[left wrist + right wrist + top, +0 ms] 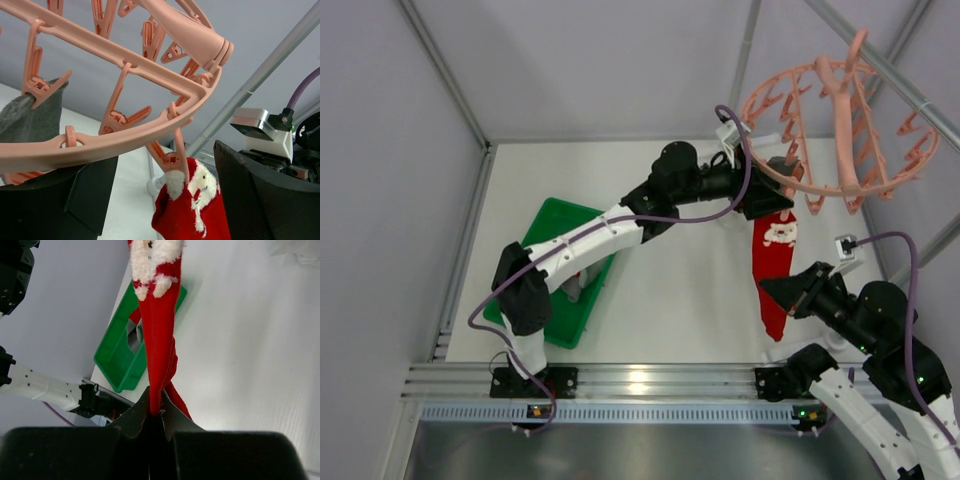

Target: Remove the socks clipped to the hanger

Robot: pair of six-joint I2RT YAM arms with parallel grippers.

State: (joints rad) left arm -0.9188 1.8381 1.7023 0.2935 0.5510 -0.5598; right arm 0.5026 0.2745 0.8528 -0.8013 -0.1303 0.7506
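Sock — red, hanging clipped below the hanger — is being pinched tight by the right gripper; left gripper is gaping wide at the hanger's rim, gripping nothing.

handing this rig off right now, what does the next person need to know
Claws: left claw open, up at the ring of the hanger, by the red sock's clip. The right claw is shut on the lower end of the red sock, which is pulled taut.
Also clipped: a grey sock.
Done: grey and red fabric lies in the green tray.
Left: free the red sock, then the grey one.
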